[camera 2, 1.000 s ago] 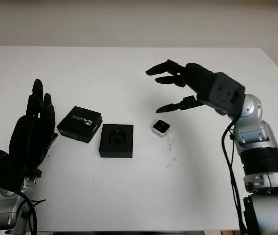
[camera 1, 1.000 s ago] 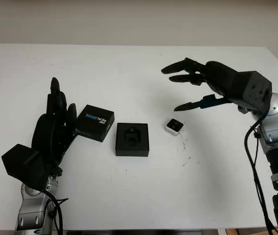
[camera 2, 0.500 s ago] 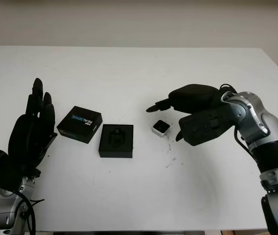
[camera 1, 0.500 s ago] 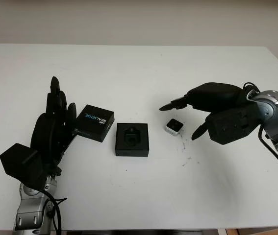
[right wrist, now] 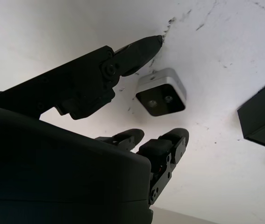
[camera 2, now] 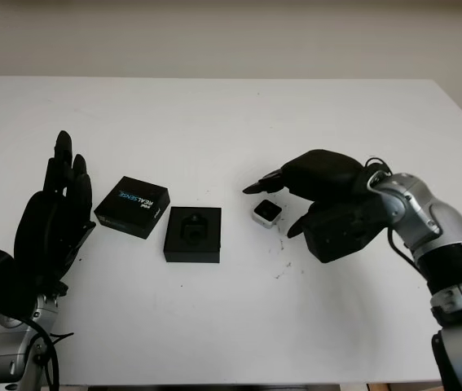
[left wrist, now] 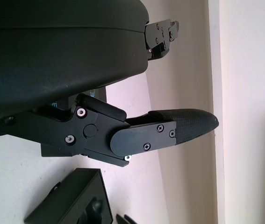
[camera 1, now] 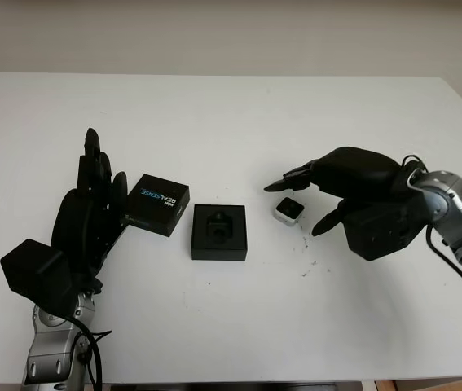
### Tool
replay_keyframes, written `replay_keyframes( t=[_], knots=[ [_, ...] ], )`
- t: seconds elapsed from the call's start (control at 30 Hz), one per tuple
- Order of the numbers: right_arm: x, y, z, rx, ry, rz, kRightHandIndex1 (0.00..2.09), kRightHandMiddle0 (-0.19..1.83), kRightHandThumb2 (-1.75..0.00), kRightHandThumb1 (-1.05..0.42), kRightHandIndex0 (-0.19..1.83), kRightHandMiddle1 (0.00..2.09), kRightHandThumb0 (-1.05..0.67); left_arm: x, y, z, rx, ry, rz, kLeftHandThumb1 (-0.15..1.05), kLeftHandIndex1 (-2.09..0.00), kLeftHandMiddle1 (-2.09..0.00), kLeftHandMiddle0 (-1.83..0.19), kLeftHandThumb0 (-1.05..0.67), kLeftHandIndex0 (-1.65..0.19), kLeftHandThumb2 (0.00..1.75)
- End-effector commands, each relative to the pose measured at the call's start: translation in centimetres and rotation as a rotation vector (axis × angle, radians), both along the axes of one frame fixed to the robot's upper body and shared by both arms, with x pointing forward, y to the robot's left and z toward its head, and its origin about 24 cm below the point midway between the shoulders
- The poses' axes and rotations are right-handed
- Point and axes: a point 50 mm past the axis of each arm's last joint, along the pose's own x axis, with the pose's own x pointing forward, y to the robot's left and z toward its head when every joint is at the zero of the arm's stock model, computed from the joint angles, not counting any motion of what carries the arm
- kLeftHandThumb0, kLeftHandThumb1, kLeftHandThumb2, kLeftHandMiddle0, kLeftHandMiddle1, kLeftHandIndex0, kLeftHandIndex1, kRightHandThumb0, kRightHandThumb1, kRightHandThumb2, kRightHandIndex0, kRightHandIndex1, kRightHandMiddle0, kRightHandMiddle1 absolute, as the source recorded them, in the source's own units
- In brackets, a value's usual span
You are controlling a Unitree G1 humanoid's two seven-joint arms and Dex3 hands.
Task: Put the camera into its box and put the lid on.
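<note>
White table (camera 1: 231,114), open black box (camera 1: 219,232) beside its lid (camera 1: 159,204), small camera (camera 1: 289,210) bracketed untouched by empty, uncurled right hand (camera 1: 341,183), left hand (camera 1: 84,224) open beside lid.

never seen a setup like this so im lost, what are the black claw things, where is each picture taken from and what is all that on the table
The black claws are the two three-finger hands of a humanoid robot. Two pictures come from cameras in its head, looking down at the white table. The other two come from cameras on its wrists, so each shows its own hand very close.

On the table lie a small silver square camera with a dark face, an open black square box with a moulded insert, and beside that box a flat black lid with blue and white lettering.

The right robot hand is open and hovers over the small camera with fingers on either side of it, not gripping it. The left robot hand is open, upright next to the lid, and holds nothing.
</note>
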Motion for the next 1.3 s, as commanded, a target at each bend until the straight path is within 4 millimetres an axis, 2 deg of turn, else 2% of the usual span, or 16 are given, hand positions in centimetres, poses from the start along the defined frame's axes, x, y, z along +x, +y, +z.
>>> replay_keyframes(
  t=[0.0,0.3,0.7,0.77,0.9,1.27],
  knots=[
    [0.2,0.4,0.2,0.009,-0.019,0.012,0.15,0.49,-0.06,-0.81,0.50,0.15,-0.36,-0.2,0.1,0.1,0.011,-0.007,-0.004,1.05,0.00,0.00,0.19,-0.75,0.19,0.57],
    [0.6,0.3,-1.0,0.028,-0.015,0.004,0.17,0.48,-0.06,-0.83,0.52,0.18,-0.38,-0.4,0.1,0.0,0.014,-0.009,0.006,1.05,0.00,0.00,0.19,-0.75,0.19,0.58],
    [0.9,0.0,-1.6,0.027,-0.006,-0.027,0.19,0.46,-0.06,-0.84,0.51,0.24,-0.40,-0.6,0.1,-0.1,0.020,-0.004,0.008,1.05,0.00,0.00,0.19,-0.75,0.19,0.56],
    [1.0,-0.1,-1.6,0.029,-0.015,-0.025,0.20,0.46,-0.05,-0.83,0.52,0.26,-0.41,-0.6,0.1,-0.1,0.020,-0.004,0.010,1.05,0.00,0.00,0.19,-0.75,0.19,0.56],
    [1.1,-0.3,-1.8,0.026,-0.015,-0.038,0.27,0.33,-0.05,-0.83,0.49,0.51,-0.40,-0.6,0.0,-0.1,0.019,-0.002,0.013,1.05,0.00,0.00,0.19,-0.75,0.19,0.55],
    [1.2,-0.7,-2.2,0.040,0.013,-0.061,0.29,0.31,-0.06,-0.85,0.48,0.55,-0.34,-0.8,0.1,-0.1,0.019,-0.003,0.012,1.05,0.00,0.00,0.19,-0.75,0.19,0.54]
  ],
)
